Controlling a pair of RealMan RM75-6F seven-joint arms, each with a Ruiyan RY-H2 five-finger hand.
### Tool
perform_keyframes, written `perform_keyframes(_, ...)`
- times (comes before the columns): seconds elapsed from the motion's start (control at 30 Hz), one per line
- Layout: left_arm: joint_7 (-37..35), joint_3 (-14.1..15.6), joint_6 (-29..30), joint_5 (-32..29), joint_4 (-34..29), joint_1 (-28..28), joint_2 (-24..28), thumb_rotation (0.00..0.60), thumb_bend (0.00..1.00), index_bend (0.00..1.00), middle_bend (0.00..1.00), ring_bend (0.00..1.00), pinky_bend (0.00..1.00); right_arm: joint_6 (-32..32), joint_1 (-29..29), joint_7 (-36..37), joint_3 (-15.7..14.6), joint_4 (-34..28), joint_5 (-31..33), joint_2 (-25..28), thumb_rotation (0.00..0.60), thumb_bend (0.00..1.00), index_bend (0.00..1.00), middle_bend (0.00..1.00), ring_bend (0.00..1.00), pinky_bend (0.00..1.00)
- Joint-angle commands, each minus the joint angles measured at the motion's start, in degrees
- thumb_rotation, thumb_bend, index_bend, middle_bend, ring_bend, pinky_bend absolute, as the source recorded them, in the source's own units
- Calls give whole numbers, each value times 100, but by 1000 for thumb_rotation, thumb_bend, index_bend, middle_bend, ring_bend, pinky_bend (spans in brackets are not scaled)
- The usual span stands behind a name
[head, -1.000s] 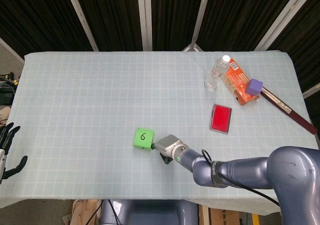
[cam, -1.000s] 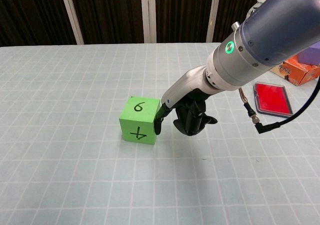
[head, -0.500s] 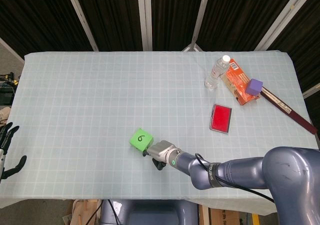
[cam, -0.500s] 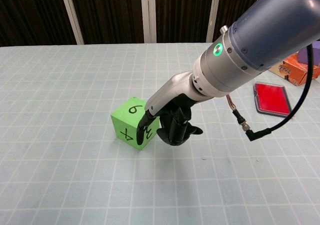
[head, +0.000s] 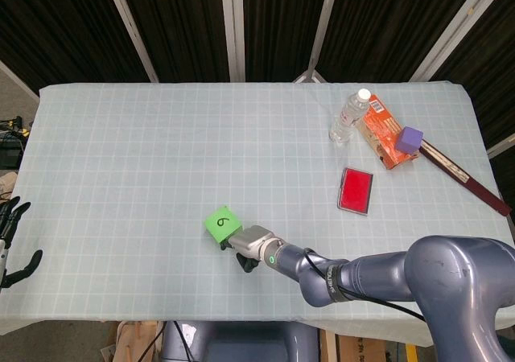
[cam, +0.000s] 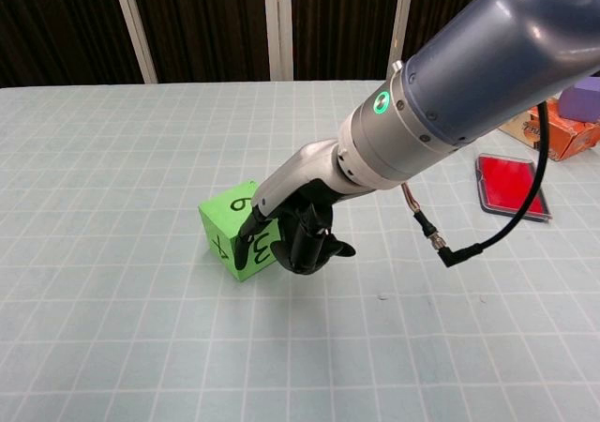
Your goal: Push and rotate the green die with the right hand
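Note:
The green die (head: 221, 224) (cam: 232, 239) sits on the table near the front, turned corner-on to the chest camera, with 6 on top and 4 and 3 on its sides. My right hand (cam: 292, 232) (head: 246, 248) is at the die's right side; one outstretched finger presses the face marked 3 while the other fingers are curled under the palm. Nothing is gripped. My left hand (head: 11, 245) hangs at the far left edge of the head view, off the table, fingers apart and empty.
At the back right stand a clear water bottle (head: 349, 117), an orange carton (head: 381, 129) with a purple cube (head: 409, 140) on it, and a dark red stick (head: 467, 175). A red flat case (head: 356, 190) (cam: 511, 184) lies right of centre. A black cable (cam: 487, 234) dangles from my right forearm.
My right hand has pushed left against the die. The die has slid left and turned, so the face marked 3 now shows beside the 4.

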Motion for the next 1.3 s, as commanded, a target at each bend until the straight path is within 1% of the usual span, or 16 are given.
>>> perform_keyframes(0.03, -25, -7, -1, -13, 1, -1, 9, 600, 431, 104, 0, 0, 41, -142, -31, 263, 93, 115, -125, -53, 600, 911, 170, 848, 816, 709)
perform_keyframes(0.3, -88, -7, -16, -13, 13, -6, 35, 600, 431, 104, 0, 0, 41, -181, -58, 758, 150, 446, -391, -297, 600, 911, 159, 848, 815, 709)
perform_keyframes(0.6, -130, -14, -45, -29, 23, -22, 46, 600, 431, 104, 0, 0, 41, -207, 43, 1143, 56, 731, -537, -497, 600, 911, 132, 848, 816, 709)
perform_keyframes(0.73, -132, -10, -61, -27, 22, -31, 45, 600, 431, 105, 0, 0, 41, -184, 78, 1303, 34, 815, -558, -564, 600, 911, 101, 848, 815, 709)
perform_keyframes(0.87, -120, -11, -95, -44, 25, -46, 41, 600, 432, 105, 0, 0, 41, -124, 85, 1464, 85, 892, -589, -655, 600, 911, 82, 848, 816, 709)
perform_keyframes(1.3, -134, 1, -114, -25, 24, -61, 47, 600, 432, 105, 0, 0, 42, -154, 179, 1788, 147, 983, -733, -835, 600, 920, 79, 848, 816, 709)
